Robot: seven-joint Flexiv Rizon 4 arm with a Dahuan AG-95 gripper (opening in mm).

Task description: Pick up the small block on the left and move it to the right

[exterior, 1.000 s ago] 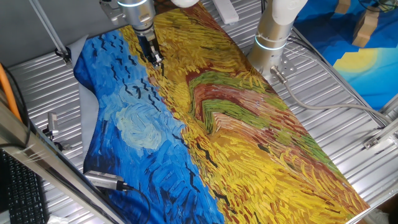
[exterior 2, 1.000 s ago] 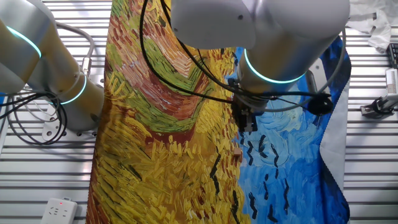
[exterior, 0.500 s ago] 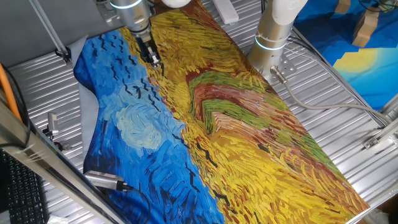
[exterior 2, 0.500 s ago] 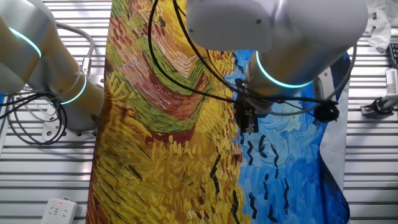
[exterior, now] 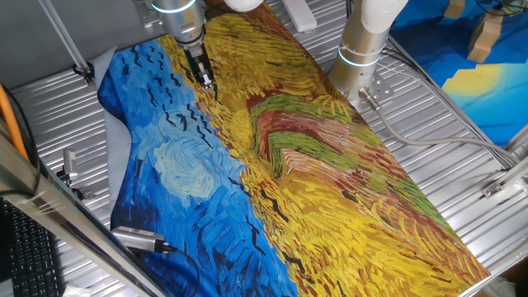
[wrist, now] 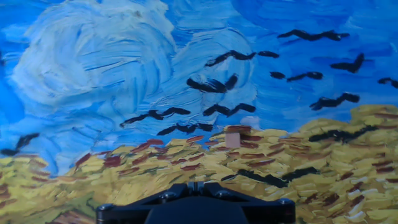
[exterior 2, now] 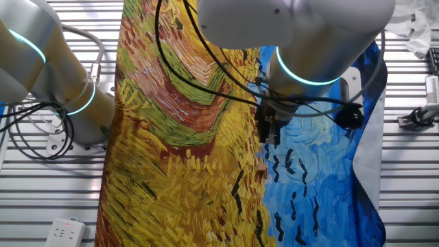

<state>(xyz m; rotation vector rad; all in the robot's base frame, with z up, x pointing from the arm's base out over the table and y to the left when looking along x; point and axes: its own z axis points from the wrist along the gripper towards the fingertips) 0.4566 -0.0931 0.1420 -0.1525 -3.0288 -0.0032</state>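
The small tan block (wrist: pixel 233 138) lies on the painted cloth where the blue sky meets the yellow field. It also shows in the other fixed view (exterior 2: pixel 262 167) as a small pale speck. My gripper (exterior 2: pixel 269 139) hangs well above the cloth, a short way from the block and not touching it. In one fixed view the gripper (exterior: pixel 207 82) is at the far left end of the cloth; the block is too small to make out there. In the hand view the fingertips (wrist: pixel 196 185) are pressed together with nothing between them.
The painted cloth (exterior: pixel 313 165) covers most of the slatted metal table. A second arm's white base (exterior: pixel 361 49) stands at the cloth's far edge. A metal tool (exterior: pixel 136 239) lies at the cloth's near left corner. A power strip (exterior 2: pixel 65 230) sits on the table.
The arm's wrist swayed slightly to one side and back. The gripper tip stays almost in the same place above the cloth, still shut. The block has not moved.
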